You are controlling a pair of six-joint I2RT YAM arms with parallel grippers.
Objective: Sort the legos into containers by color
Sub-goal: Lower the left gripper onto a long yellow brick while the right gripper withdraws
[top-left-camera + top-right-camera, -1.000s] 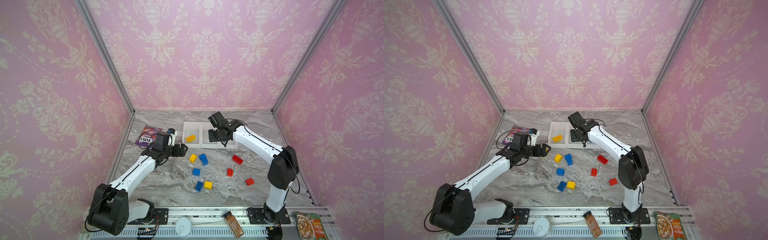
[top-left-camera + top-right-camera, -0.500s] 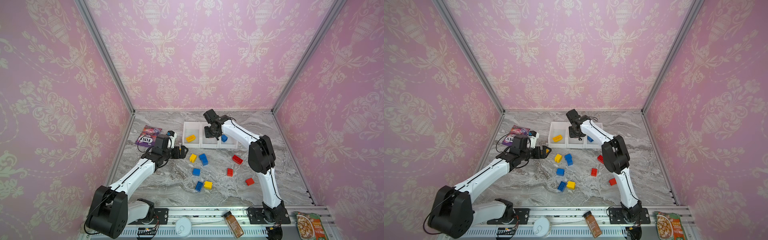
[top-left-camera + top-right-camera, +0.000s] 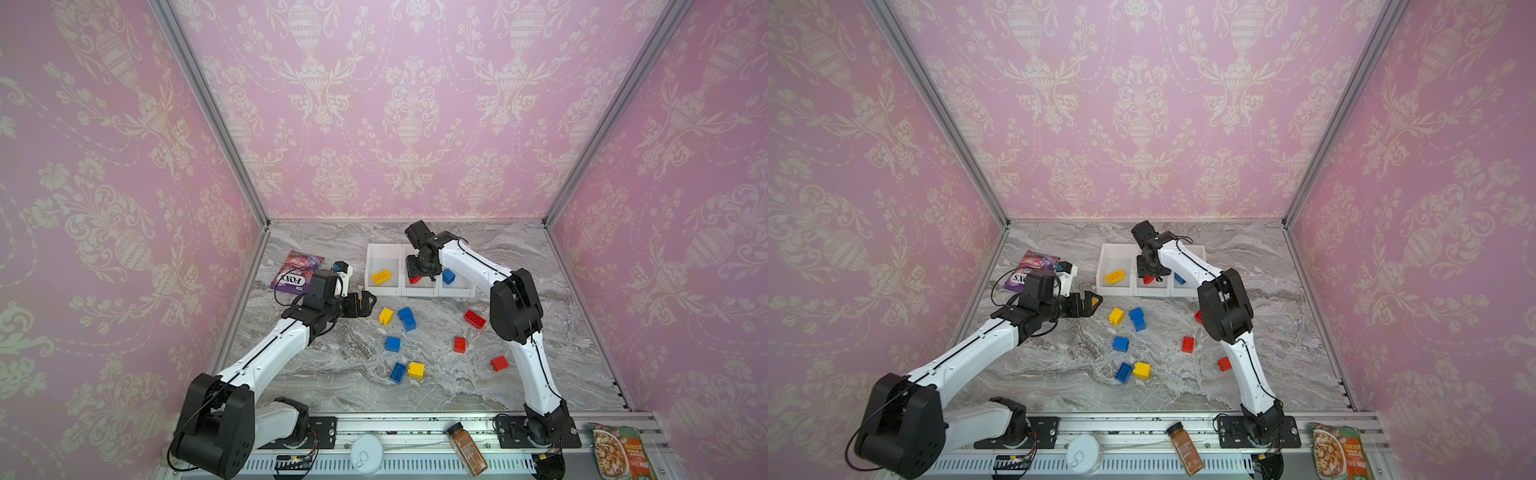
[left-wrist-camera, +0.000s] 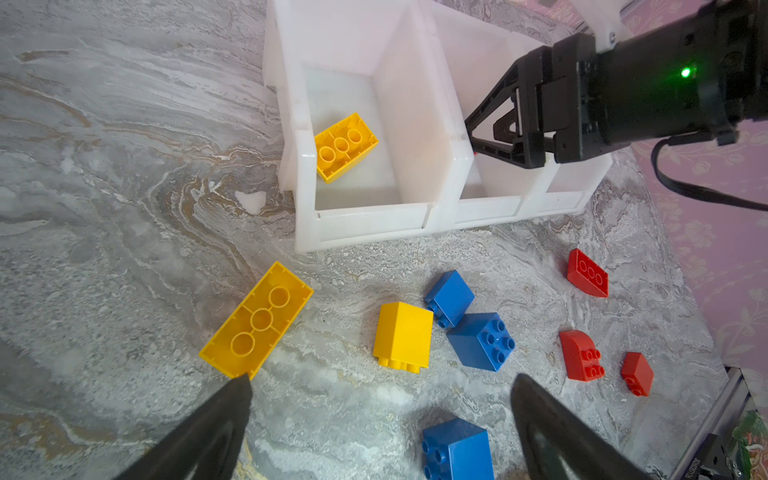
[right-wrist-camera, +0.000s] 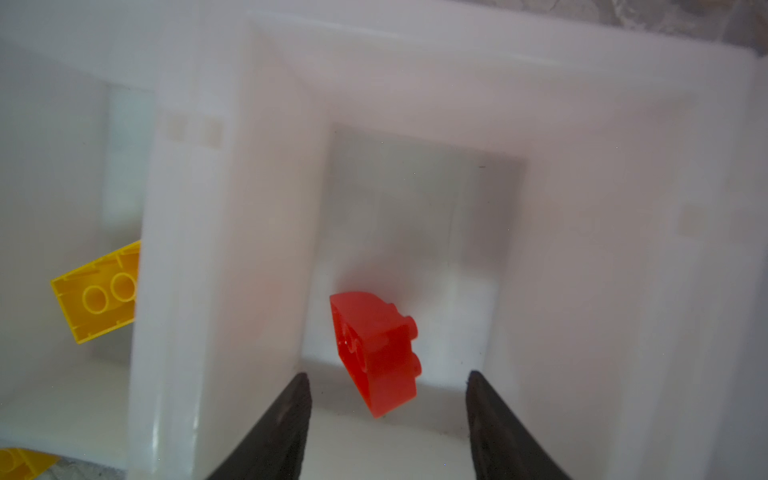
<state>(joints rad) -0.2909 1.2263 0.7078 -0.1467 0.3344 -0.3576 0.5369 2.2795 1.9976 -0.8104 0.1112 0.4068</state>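
Observation:
Three joined white containers stand at the back. The left one holds a yellow lego, the right one a blue lego. My right gripper hangs open over the middle one, and a red lego lies tilted below it, free of both fingers. My left gripper is open low over the table, one fingertip beside a long yellow lego. Loose legos on the table include a yellow one, a blue one and a red one.
A purple snack bag lies at the back left by the wall. On the front rail are a spice jar, a can and a food packet. More blue, yellow and red legos lie scattered mid-table.
My right gripper shifted left over the middle container and its jaws spread, letting go of the red lego. My left gripper opened fully and edged a little forward.

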